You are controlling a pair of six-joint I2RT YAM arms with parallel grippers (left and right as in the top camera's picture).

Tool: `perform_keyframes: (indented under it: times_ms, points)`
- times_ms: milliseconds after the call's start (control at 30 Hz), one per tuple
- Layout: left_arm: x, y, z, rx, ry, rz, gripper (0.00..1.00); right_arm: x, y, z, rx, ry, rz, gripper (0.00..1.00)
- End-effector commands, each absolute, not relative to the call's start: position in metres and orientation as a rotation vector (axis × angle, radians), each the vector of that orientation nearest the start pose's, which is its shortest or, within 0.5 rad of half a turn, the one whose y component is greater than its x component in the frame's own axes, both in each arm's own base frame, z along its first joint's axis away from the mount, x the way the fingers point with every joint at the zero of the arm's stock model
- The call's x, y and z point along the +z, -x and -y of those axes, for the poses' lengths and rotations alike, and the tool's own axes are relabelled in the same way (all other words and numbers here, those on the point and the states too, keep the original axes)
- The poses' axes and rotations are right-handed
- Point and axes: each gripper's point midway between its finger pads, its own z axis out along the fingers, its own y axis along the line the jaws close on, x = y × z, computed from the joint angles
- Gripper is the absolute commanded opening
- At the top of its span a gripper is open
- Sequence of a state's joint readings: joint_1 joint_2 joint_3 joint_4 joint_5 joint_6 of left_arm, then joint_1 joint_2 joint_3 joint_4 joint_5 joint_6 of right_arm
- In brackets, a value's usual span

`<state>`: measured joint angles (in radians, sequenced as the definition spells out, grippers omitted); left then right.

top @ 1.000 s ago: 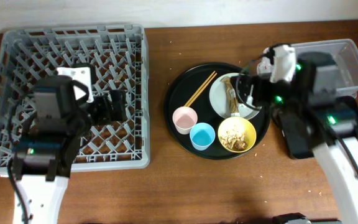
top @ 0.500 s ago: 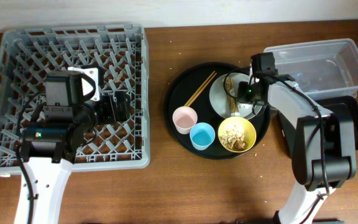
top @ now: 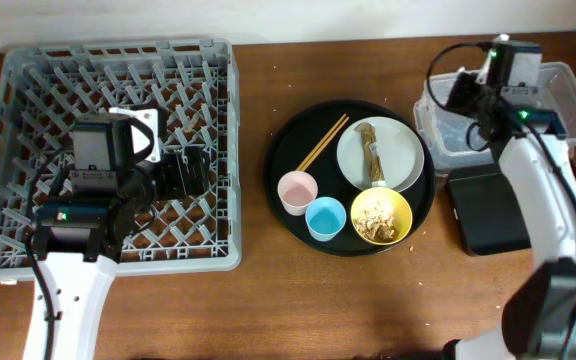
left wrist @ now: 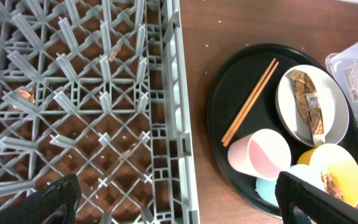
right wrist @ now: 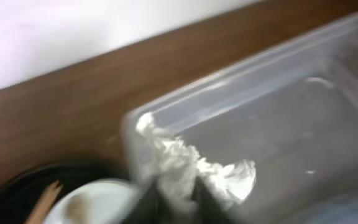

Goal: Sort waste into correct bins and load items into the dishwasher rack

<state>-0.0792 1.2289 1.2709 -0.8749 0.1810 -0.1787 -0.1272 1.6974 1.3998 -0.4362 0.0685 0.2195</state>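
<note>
My right gripper (right wrist: pixel 178 186) is shut on the crumpled white tissue (right wrist: pixel 166 152), which hangs over the left end of the clear tub (right wrist: pixel 278 124). In the overhead view the right gripper (top: pixel 455 92) is above the clear tub (top: pixel 558 105), with the shallow black tray (top: pixel 488 212) just in front of it. The white plate (top: pixel 396 150) holds brown stick-like scraps (top: pixel 373 148). Chopsticks (top: pixel 323 143), pink cup (top: pixel 296 190), blue cup (top: pixel 325 217) and yellow bowl (top: pixel 381 217) with beige bits lie on the round tray. My left gripper (top: pixel 183 172) hovers open over the grey rack (top: pixel 28 80).
The round black tray (top: pixel 288 140) sits mid-table between the rack and the bins. In the left wrist view the rack's right wall (left wrist: pixel 178 124) runs beside the round tray (left wrist: pixel 219 99). A few crumbs lie in the rack and on the wooden table.
The right gripper closed on the tissue at the white plate and carried it up and right to the clear tub. The left arm stayed almost still.
</note>
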Motion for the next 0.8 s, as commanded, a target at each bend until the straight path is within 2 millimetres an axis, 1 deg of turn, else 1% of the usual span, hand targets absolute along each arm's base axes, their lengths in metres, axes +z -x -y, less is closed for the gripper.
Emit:
perform_keyframes:
  times_ms: [0, 33, 67, 100, 133, 167, 200, 233, 267, 300, 333, 367, 400, 433, 467, 500, 533, 567, 600, 633, 667, 700, 733, 767]
  points:
    - [0.26, -0.336, 0.06, -0.348, 0.009, -2.394, 0.99, 0.187, -0.489, 0.09, -0.013, -0.361, -2.27, 0.97]
    - [0.26, -0.336, 0.06, -0.348, 0.01, -2.394, 0.99, 0.198, -0.49, 0.079, 0.077, -0.322, -2.255, 0.96]
    - [0.26, -0.335, 0.06, -0.348, 0.01, -2.397, 0.99, 0.211, -0.488, 0.058, 0.211, -0.255, -2.241, 0.91]
    - [0.26, -0.335, 0.06, -0.348, 0.01, -2.397, 0.99, 0.221, -0.485, 0.038, 0.323, -0.195, -2.234, 0.83]
    - [0.26, -0.335, 0.06, -0.348, 0.01, -2.397, 0.99, 0.229, -0.476, 0.008, 0.47, -0.114, -2.238, 0.74]
    - [0.26, -0.335, 0.06, -0.349, 0.01, -2.398, 0.99, 0.229, -0.467, -0.018, 0.575, -0.056, -2.262, 0.7]
    - [0.26, -0.335, 0.06, -0.348, 0.01, -2.397, 0.99, 0.215, -0.453, -0.043, 0.619, -0.025, -2.344, 0.7]
    - [0.26, -0.335, 0.06, -0.348, 0.01, -2.397, 0.99, 0.194, -0.443, -0.054, 0.568, -0.029, -2.445, 0.7]
    - [0.26, -0.335, 0.06, -0.348, 0.01, -2.397, 0.99, 0.172, -0.435, -0.057, 0.457, -0.038, -2.542, 0.71]
    - [0.26, -0.335, 0.06, -0.348, 0.01, -2.397, 0.99, 0.141, -0.429, -0.058, 0.267, -0.031, -2.642, 0.71]
    - [0.26, -0.335, 0.06, -0.348, 0.01, -2.397, 0.99, 0.108, -0.426, -0.062, 0.128, -0.002, -2.718, 0.7]
    - [0.26, -0.335, 0.06, -0.348, 0.01, -2.397, 0.99, 0.09, -0.425, -0.067, 0.101, -0.002, -2.761, 0.68]
    - [0.26, -0.335, 0.06, -0.348, 0.01, -2.397, 0.99, 0.067, -0.424, -0.07, 0.103, -0.043, -2.812, 0.67]
    - [0.26, -0.335, 0.06, -0.348, 0.01, -2.397, 0.99, 0.046, -0.426, -0.071, 0.108, -0.088, -2.846, 0.61]
    - [0.26, -0.335, 0.06, -0.349, 0.01, -2.397, 0.99, 0.032, -0.428, -0.074, 0.129, -0.087, -2.863, 0.55]
    - [0.26, -0.335, 0.06, -0.349, 0.01, -2.398, 0.99, 0.021, -0.428, -0.078, 0.16, -0.084, -2.881, 0.52]
    - [0.259, -0.334, 0.06, -0.349, 0.01, -2.402, 0.99, 0.01, -0.424, -0.086, 0.229, -0.075, -2.912, 0.18]
    - [0.256, -0.331, 0.06, -0.348, 0.013, -2.419, 0.99, 0.013, -0.425, -0.088, 0.245, -0.068, -2.906, 0.04]
    - [0.254, -0.329, 0.06, -0.348, 0.015, -2.431, 0.99, 0.031, -0.432, -0.087, 0.251, -0.071, -2.871, 0.04]
    - [0.253, -0.328, 0.06, -0.347, 0.016, -2.439, 0.99, 0.065, -0.442, -0.083, 0.26, -0.08, -2.805, 0.04]
    - [0.253, -0.328, 0.06, -0.347, 0.016, -2.439, 0.99, 0.093, -0.449, -0.078, 0.265, -0.092, -2.748, 0.04]
    - [0.253, -0.328, 0.06, -0.347, 0.016, -2.439, 0.99, 0.125, -0.458, -0.068, 0.268, -0.116, -2.673, 0.04]
    - [0.253, -0.328, 0.06, -0.348, 0.016, -2.439, 0.99, 0.154, -0.467, -0.052, 0.266, -0.179, -2.592, 0.04]
    - [0.253, -0.328, 0.06, -0.347, 0.016, -2.439, 0.99, 0.173, -0.474, -0.032, 0.274, -0.299, -2.528, 0.04]
